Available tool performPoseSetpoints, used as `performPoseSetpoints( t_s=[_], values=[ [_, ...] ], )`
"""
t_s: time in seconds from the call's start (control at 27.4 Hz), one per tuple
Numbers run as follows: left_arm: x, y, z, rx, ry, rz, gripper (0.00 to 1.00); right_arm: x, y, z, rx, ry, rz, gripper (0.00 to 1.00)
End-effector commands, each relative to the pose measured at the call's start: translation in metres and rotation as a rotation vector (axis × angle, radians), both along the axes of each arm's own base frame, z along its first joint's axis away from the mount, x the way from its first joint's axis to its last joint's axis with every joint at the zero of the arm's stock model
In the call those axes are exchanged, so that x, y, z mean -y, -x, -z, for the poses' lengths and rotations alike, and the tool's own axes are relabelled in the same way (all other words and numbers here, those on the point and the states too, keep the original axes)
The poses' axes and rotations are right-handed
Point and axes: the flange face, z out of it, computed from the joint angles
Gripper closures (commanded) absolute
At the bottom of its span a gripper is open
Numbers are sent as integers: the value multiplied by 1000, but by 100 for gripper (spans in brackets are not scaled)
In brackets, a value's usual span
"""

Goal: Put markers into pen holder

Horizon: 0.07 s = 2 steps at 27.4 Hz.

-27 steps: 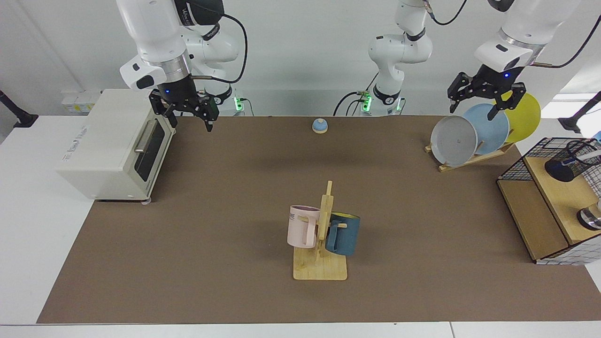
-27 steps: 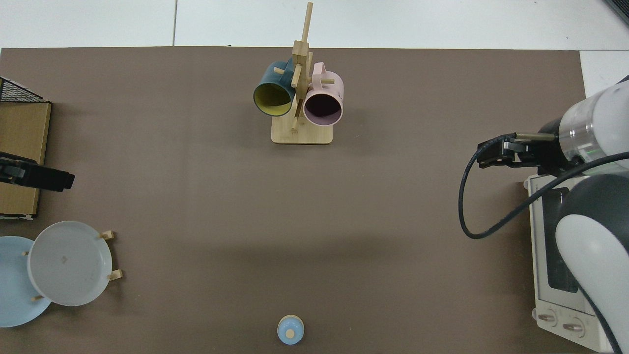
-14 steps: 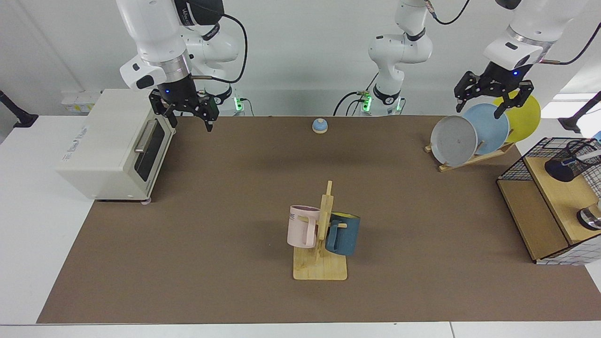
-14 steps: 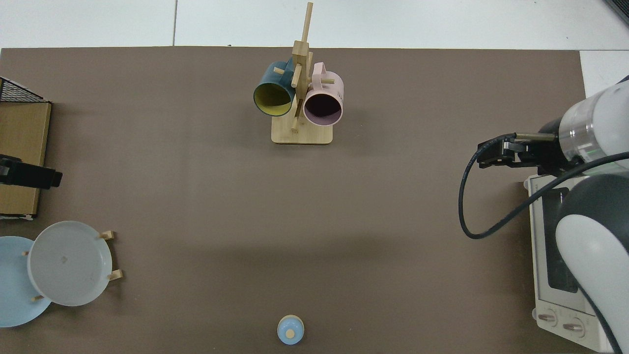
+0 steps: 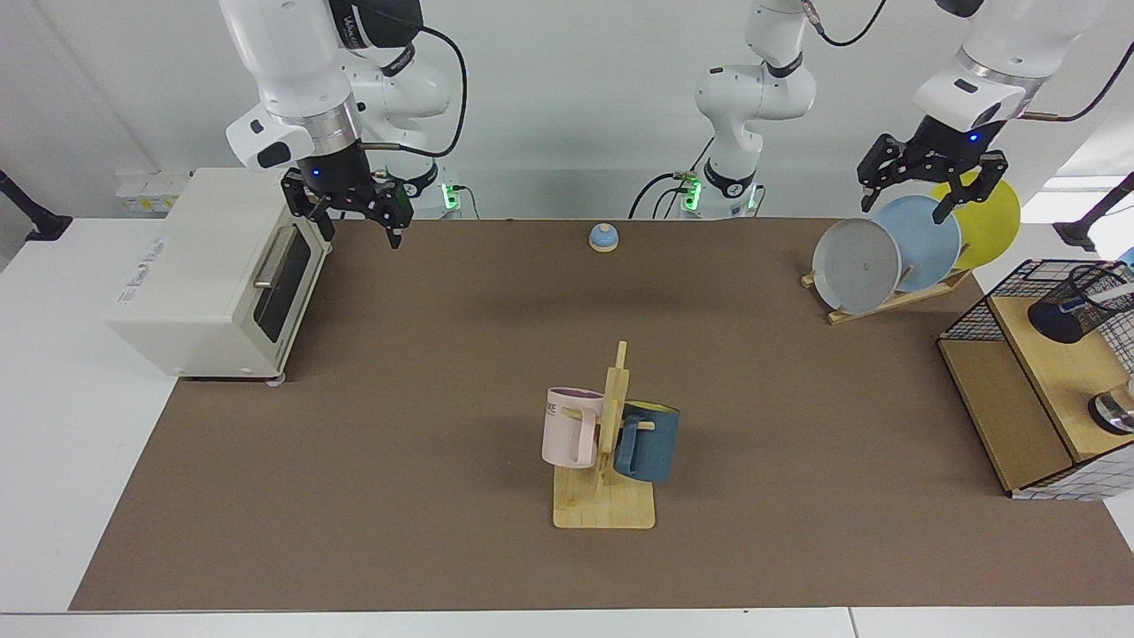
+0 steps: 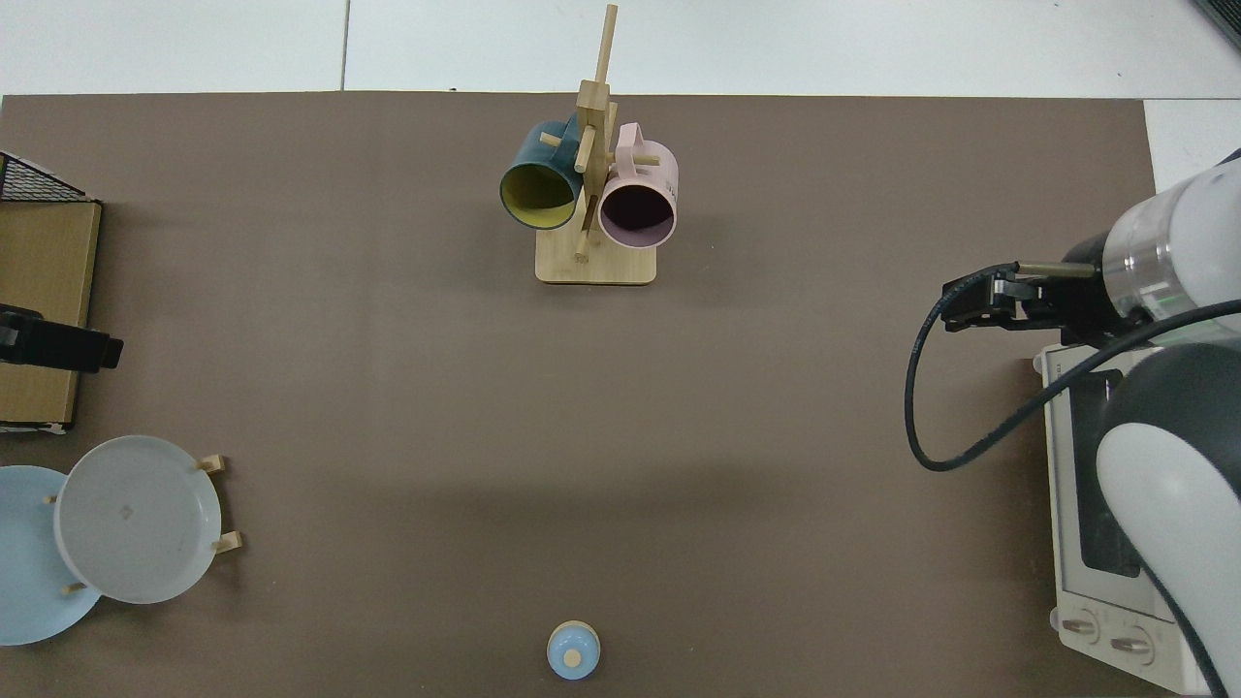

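Matte brown table (image 5: 399, 399); both grippers (image 5: 927, 188) (image 5: 354, 217) hang spread above it.

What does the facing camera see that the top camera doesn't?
Only the facing view shows the yellow plate, the pen holder by the wire basket, and that both are open: the left end effector above the blue plate, the right end effector beside the toaster oven. Only the top view shows the oven's knobs and inside the pink mug. Both show the mug rack, bell and grey plate.
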Motion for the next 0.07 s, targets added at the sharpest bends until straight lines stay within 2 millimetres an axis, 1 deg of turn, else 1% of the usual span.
performPoseSetpoints(
  t_s=[0.0,0.04],
  values=[
    [3,2,-5,-4,2,-10,0,3,2,-3,2,-11,16,1],
    [3,2,-5,-6,2,-10,0,3,2,-3,2,-11,16,1]
  ],
)
